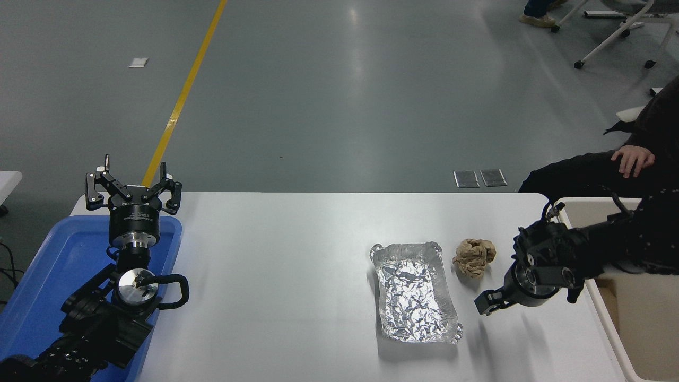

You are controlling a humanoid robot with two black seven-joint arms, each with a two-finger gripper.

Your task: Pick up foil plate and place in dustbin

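Observation:
The foil plate, a crinkled silver rectangular tray, lies flat on the white table, right of centre. Just right of it, my right gripper hangs low over the table, apart from the plate's right rim and empty. Its arm comes in across the dustbin, a cream bin standing at the table's right end. My left gripper is parked open at the lower left, pointing upward over a blue tray.
A crumpled brown paper ball sits between the plate's far right corner and my right gripper. The blue tray lies at the table's left end. A person in dark sleeves sits at the far right, one hand resting above the bin.

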